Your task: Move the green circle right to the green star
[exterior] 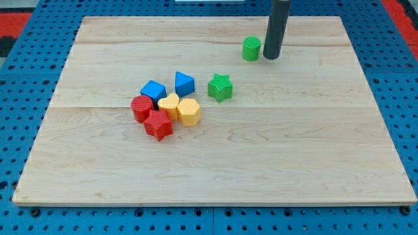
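Note:
The green circle (251, 48) stands near the view's top, right of centre, on the wooden board (294, 143). The green star (220, 87) lies below and to the left of it, about a block's width apart. My tip (271, 56) rests on the board just right of the green circle, close to it or touching it; the dark rod rises straight up out of the view's top.
A cluster lies left of the green star: a blue triangle (184, 83), a blue block (153, 90), a red circle (141, 108), a red star (158, 125), a yellow heart (169, 104) and a yellow hexagon (189, 111). Blue pegboard surrounds the board.

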{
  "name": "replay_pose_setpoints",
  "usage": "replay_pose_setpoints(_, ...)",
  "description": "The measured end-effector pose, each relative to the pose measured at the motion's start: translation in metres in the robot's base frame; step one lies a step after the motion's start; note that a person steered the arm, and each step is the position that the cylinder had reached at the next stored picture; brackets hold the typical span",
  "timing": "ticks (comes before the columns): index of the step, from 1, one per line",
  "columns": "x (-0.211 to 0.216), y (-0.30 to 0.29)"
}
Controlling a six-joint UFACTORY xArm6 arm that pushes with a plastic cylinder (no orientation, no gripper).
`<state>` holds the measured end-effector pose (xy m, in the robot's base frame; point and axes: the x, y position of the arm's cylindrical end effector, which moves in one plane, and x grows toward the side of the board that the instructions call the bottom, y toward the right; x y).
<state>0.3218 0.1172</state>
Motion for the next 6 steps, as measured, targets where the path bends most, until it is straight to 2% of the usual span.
replay_pose_setpoints(1, -0.064, 0.036)
replay_pose_setpoints(2, -0.094, -0.014)
replay_pose_setpoints(3, -0.02, -0.026)
replay_pose_setpoints(4, 0.002, -0.029)
replay_pose_setpoints(5, -0.003, -0.034)
replay_pose_setpoints(6, 0.022, -0.049)
